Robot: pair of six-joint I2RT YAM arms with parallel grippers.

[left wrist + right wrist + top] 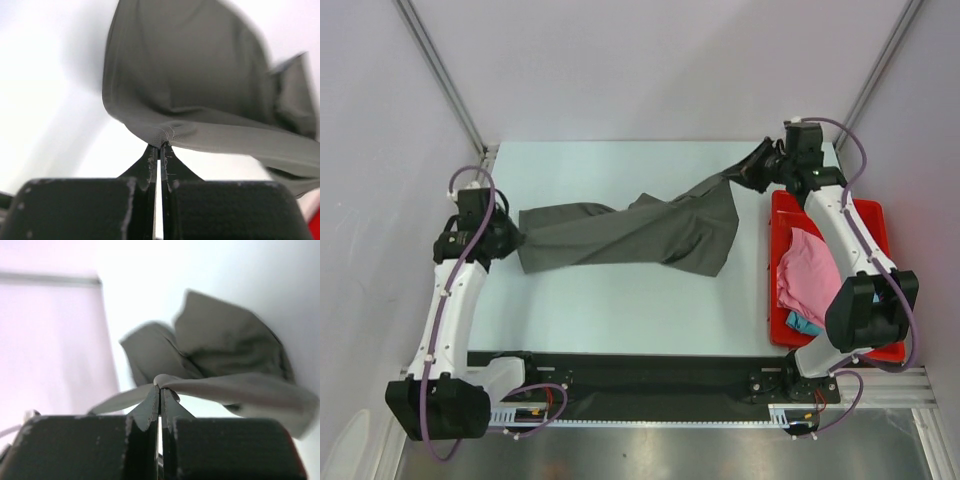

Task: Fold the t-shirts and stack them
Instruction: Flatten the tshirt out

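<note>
Top external view: the charcoal t-shirt (640, 232) is stretched left of the red tray (872, 218). The left hand (517, 240) and the right hand (752, 170) each pinch one end.

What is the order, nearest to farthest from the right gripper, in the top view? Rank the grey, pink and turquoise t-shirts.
1. grey t-shirt: pinched in the right gripper, at the table's far right.
2. pink t-shirt: in the red tray, about midway along it.
3. turquoise t-shirt: at the tray's near end.
</note>
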